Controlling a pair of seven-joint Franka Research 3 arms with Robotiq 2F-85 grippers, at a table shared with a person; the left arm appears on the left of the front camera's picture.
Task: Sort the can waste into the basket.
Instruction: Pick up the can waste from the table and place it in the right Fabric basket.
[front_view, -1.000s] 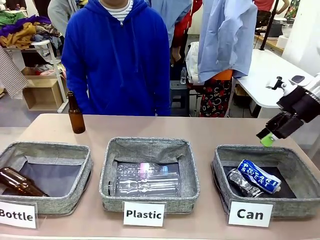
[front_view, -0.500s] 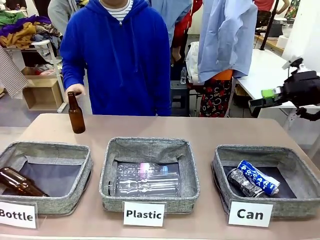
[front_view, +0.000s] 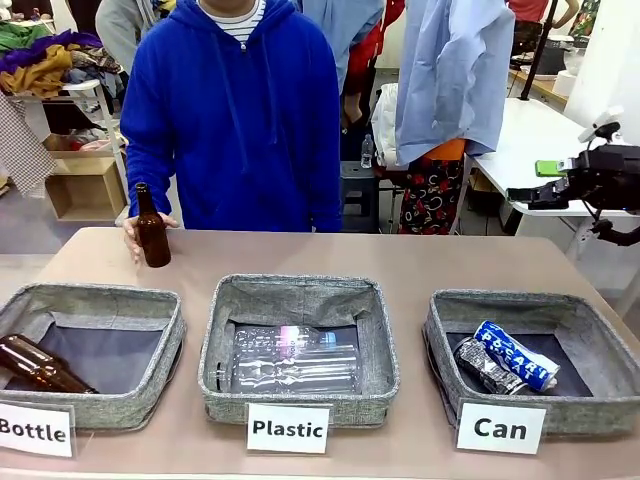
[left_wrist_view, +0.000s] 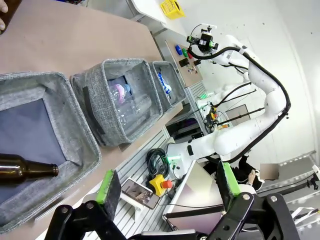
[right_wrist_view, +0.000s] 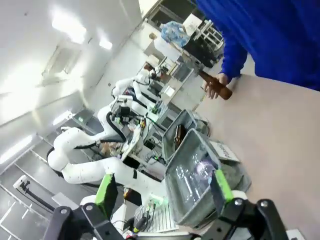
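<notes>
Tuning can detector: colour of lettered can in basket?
Blue can, white lettering; clearest in front view.

Both cans (front_view: 505, 358) lie in the rightmost basket (front_view: 440, 335) (plastic basket (front_view: 300, 300) to its left).

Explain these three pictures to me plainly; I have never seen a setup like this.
Two white robot arms share a table with a person in a blue hoodie. The front picture looks across the table from the robot's side. The other two come from cameras on each arm's wrist, so they look tilted.

Three grey baskets sit on the table. The one labelled Can holds a blue can and a dark grey can. The Plastic basket holds clear bottles. The Bottle basket holds a brown bottle.

The right gripper hangs open and empty above the table's right end. The left gripper is also open and empty. The person's hand rests by a standing brown bottle.
</notes>
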